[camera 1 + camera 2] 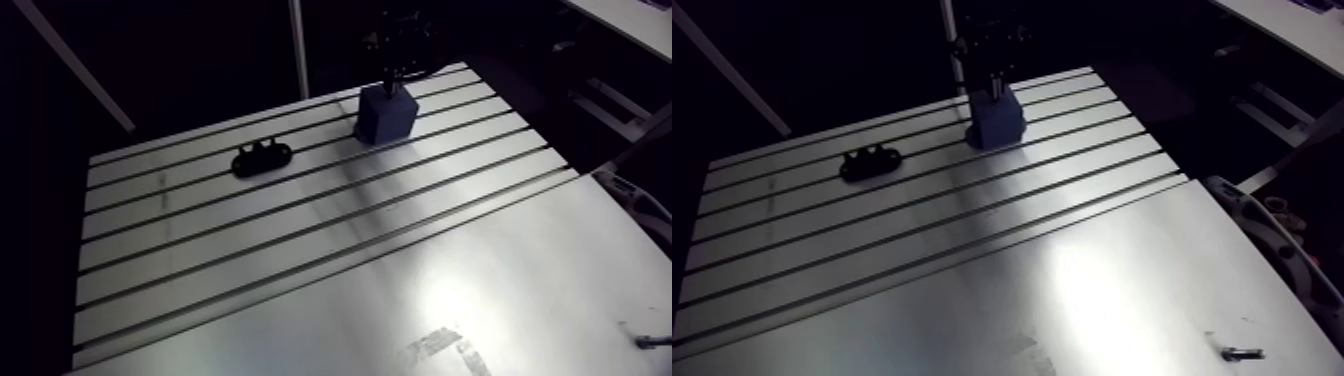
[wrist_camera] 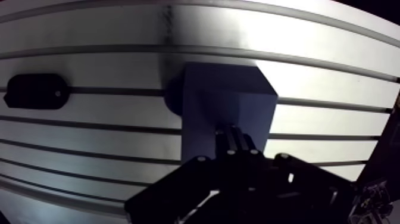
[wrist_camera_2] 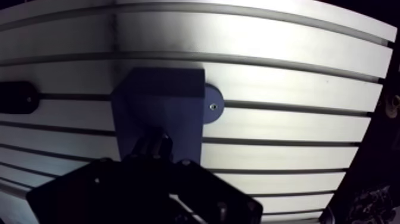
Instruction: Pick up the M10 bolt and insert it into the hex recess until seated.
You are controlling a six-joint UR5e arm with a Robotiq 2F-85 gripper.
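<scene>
Gripper [image 2: 234, 132] is low over the blue block [image 1: 388, 122] on the far side of the slotted table [image 1: 300, 235]. Grasp state: cannot tell, as the tip is too dark to show whether anything is held. Hex recess not visible, probably hidden beneath the gripper. One bolt [image 1: 1242, 353] lies on its side at near right, well apart from the block; it is the only bolt in sight. Black bracket [image 1: 262, 158] sits left of the block.

Judged step: insertion at the block, or, if that loose bolt is the M10, pick-up is not yet done. Seating calls for a plumb descent with the hex flats matched to the recess.
</scene>
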